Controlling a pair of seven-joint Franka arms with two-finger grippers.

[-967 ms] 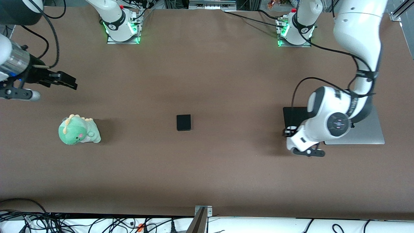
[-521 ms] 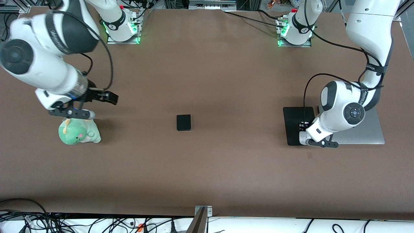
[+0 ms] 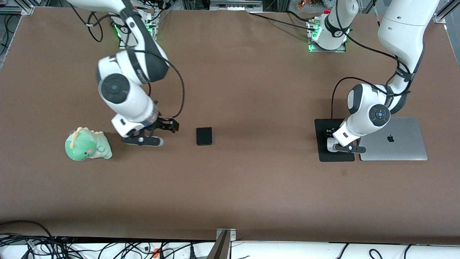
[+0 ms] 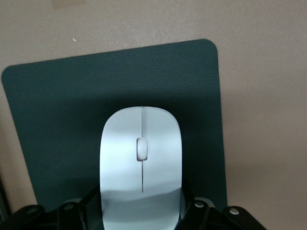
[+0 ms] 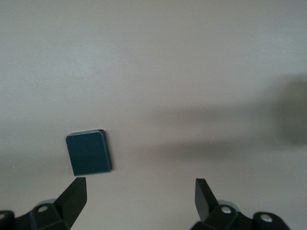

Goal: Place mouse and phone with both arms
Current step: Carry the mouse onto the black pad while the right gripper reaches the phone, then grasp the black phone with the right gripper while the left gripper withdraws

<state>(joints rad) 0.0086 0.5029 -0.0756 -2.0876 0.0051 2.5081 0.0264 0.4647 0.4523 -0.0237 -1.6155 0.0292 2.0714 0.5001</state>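
The mouse (image 4: 141, 160), a smooth, glossy white oval with a thin centre line and a small scroll wheel, is clenched at its rear in the left hand (image 4: 141, 211) over the mouse pad (image 3: 323, 129). Its long axis runs straight out from the hand, nose pointing away. The pad is a flat, dark, leather-grained rectangle with rounded corners, lying just beside a silver laptop (image 3: 399, 142) at the left arm's end of the desk (image 3: 251, 187).

The phone (image 3: 204, 136), a small black rounded slab, lies flat mid-desk. The right hand (image 3: 169, 125) hangs beside it, released, fingers (image 5: 74, 196) spread wide. A green plush dinosaur (image 3: 87, 144) sits toward the right arm's end.
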